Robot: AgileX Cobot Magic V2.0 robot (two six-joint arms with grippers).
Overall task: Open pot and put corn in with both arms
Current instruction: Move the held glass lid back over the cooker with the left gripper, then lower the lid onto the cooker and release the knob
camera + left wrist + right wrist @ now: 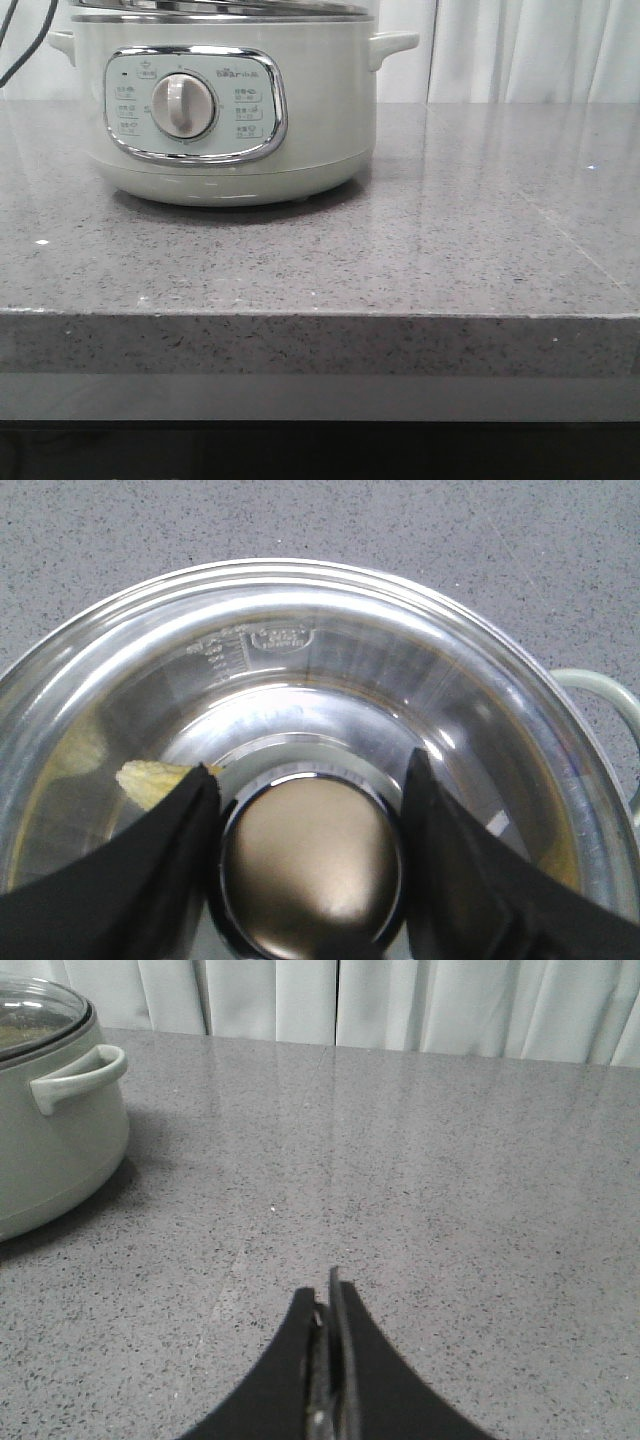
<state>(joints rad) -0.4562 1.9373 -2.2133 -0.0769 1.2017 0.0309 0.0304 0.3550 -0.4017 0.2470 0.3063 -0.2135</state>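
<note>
- Squarely standing on the speckled grey table [470,250], toward its left half in the front view: the pot [225,130], control panel and round dial [183,107] facing the camera.
- Wearing a glass lid [300,670] on the steel-rimmed top, with a chrome knob [312,865] sitting at the lid's middle.
- Lying inside the pot, under the glass: the corn [155,780], only a pale yellow end peeking out beside one black finger.
- Straddling the knob with the left gripper [312,880], jaws spread apart, one finger on each side; touching the knob or not, cannot tell.
- Hovering low over bare table with the right gripper [328,1360], jaws pressed closed on nothing, well apart from the pot's side handle [80,1075].
- Hanging behind the table: a white curtain [400,1005].
</note>
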